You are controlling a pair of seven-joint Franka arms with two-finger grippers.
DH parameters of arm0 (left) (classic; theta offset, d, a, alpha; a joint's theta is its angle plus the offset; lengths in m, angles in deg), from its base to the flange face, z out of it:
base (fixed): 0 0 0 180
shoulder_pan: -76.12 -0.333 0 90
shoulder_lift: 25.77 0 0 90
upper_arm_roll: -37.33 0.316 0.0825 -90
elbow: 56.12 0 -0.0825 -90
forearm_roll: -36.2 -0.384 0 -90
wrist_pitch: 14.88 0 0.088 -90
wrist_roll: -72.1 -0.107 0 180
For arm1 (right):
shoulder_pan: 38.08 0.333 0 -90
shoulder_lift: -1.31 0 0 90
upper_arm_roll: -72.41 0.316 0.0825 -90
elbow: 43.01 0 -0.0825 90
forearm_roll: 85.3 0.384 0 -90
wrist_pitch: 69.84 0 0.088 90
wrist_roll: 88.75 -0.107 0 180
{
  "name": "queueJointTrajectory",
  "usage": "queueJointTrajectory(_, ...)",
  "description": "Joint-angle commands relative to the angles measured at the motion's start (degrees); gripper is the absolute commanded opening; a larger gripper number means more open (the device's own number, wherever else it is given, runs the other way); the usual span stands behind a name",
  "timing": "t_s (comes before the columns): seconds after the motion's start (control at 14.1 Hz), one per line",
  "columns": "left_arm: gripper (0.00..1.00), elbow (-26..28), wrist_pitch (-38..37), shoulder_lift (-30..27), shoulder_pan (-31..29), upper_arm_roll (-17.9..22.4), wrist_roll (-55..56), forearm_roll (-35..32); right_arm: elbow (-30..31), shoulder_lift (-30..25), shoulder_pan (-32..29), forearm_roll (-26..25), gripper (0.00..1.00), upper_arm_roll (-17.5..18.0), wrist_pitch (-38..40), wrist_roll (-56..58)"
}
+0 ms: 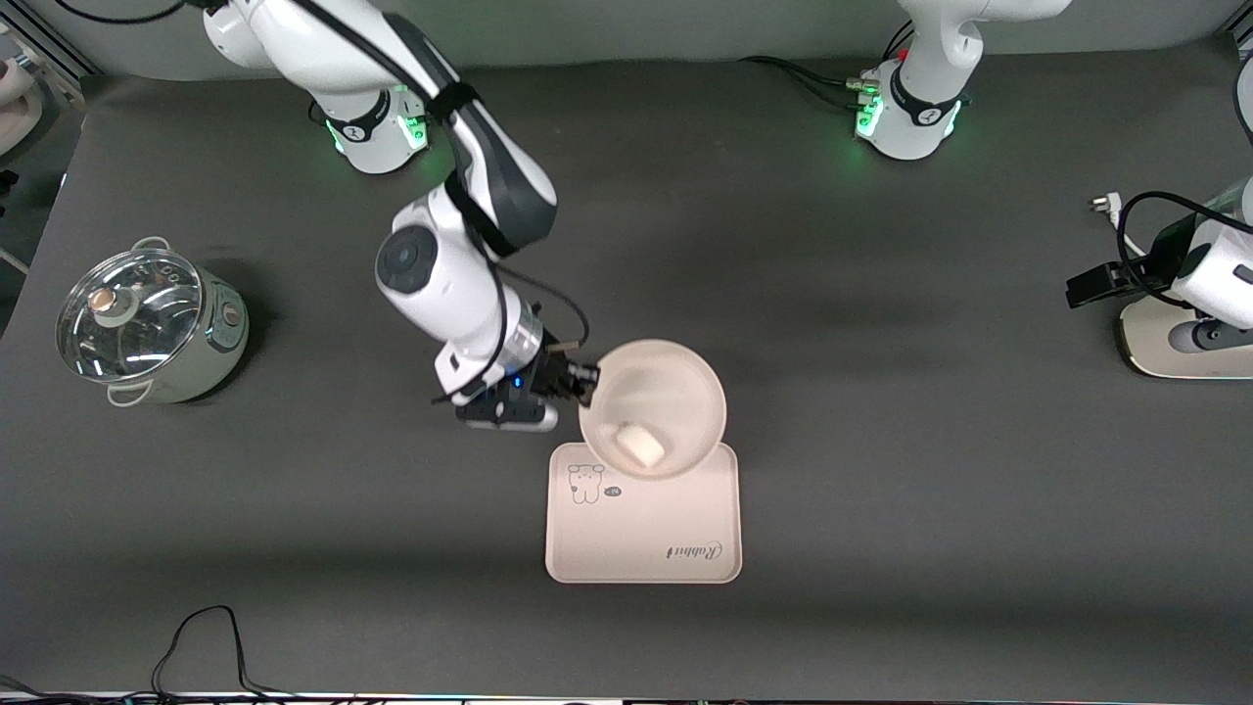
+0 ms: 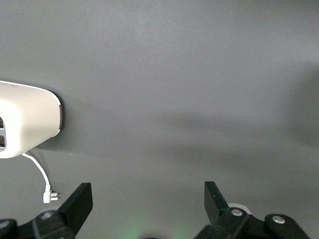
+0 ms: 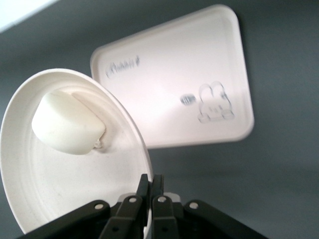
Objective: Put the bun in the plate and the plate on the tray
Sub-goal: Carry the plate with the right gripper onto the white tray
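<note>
My right gripper (image 1: 590,377) is shut on the rim of the round cream plate (image 1: 690,372) and holds it tilted over the tray's edge nearest the robots. The white bun (image 1: 640,446) lies in the plate against its lower side. The cream-pink tray (image 1: 646,534) with the animal drawing and "Rabbit" script lies flat on the table under it. The right wrist view shows the gripper (image 3: 151,181) pinching the plate (image 3: 45,199), with the bun (image 3: 67,128) and the tray (image 3: 169,94). My left gripper (image 2: 148,196) is open and empty and waits at the left arm's end of the table (image 1: 1091,286).
A cream-white pot with a glass lid (image 1: 147,323) stands at the right arm's end of the table. A white appliance (image 1: 1175,348) with a cord and plug (image 2: 50,194) sits by the left gripper; it also shows in the left wrist view (image 2: 25,119).
</note>
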State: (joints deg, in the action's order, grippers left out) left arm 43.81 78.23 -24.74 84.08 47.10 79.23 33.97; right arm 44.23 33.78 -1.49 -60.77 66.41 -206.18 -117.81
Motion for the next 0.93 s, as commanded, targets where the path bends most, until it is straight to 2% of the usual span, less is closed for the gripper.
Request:
queueJointTrajectory(0.0,1.0,0.4,-0.6,-0.8,0.7,0.4,-0.6,0.1,-13.2,9.9,-1.1,2.5,0.0,-0.2,2.1,1.2)
queueJointTrajectory(0.28,1.0,0.4,-0.6,-0.7,0.7,0.4,-0.6,0.1,-22.9,19.8,-2.1,2.4,0.0,-0.2,1.3,1.2)
queueJointTrajectory(0.71,1.0,0.4,-0.6,-0.5,0.7,0.5,-0.6,0.1,-23.0,27.4,-2.6,2.4,0.0,-0.2,-6.8,1.8)
queueJointTrajectory(0.85,1.0,0.4,-0.6,-0.5,0.7,0.5,-0.6,0.1,-22.8,28.5,-2.6,2.4,0.0,-0.2,-7.4,2.0)
